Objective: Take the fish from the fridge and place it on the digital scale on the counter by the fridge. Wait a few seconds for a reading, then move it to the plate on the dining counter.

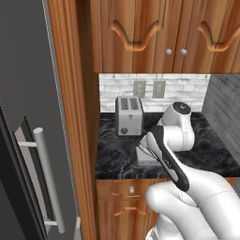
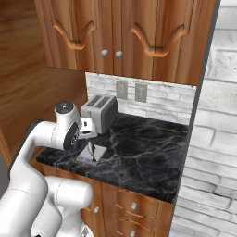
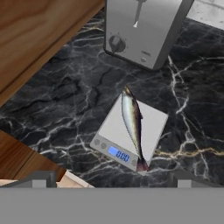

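A: Where is the fish (image 3: 132,124) now?
B: It lies flat on the scale (image 3: 114,131), diagonally across it, tail over the front edge. The scale sits on the black counter (image 3: 74,100), just in front of the toaster (image 3: 142,27).
A: And the gripper (image 3: 111,177)?
B: Above the scale, jaws wide apart, holding nothing

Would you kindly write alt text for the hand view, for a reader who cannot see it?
A slim silvery fish lies diagonally across a small light-grey digital scale with a lit blue display, on a black white-veined marble counter. A steel toaster stands just beyond the scale, and wooden panelling borders the counter on the left.
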